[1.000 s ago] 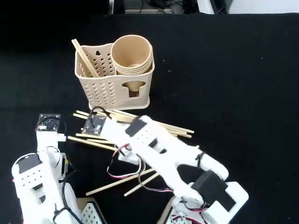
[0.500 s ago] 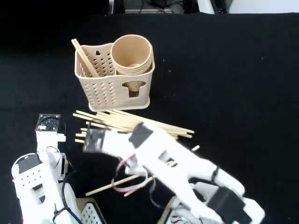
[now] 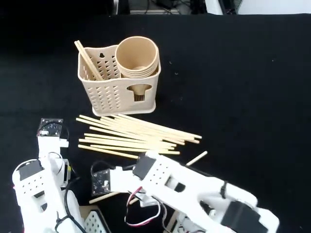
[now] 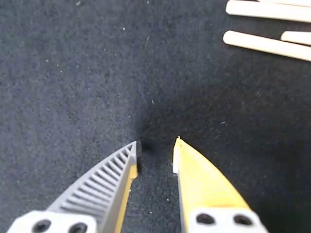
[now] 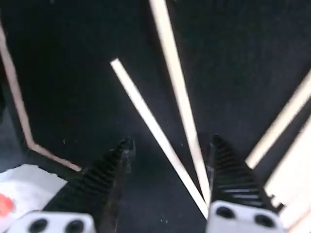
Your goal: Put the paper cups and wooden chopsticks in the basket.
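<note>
Right tool (image 5: 171, 141) gapes over two stray chopsticks (image 5: 141, 107), apparently near the pile (image 3: 131, 136).

The worktop (image 3: 252, 97) is covered in matt black cloth; in the left wrist view it shows a fine, felt-like nap flecked with pale lint. In the upper left of the high view, the basket (image 3: 114, 92) is smooth beige plastic pierced with small slots, with a faint sheen. The cups (image 3: 137, 56) inside it are matt brown paper. The chopsticks (image 3: 136, 133) are pale bare wood, smooth and unvarnished. Both arms have matt white plastic shells, the left arm (image 3: 41, 189) and the right arm (image 3: 189, 182), with black blocks and glossy red and white wires. The left gripper (image 4: 155, 145) has one ribbed grey plastic jaw and one smooth yellow one. The right gripper (image 5: 170, 143) has ribbed black plastic jaws.
</note>
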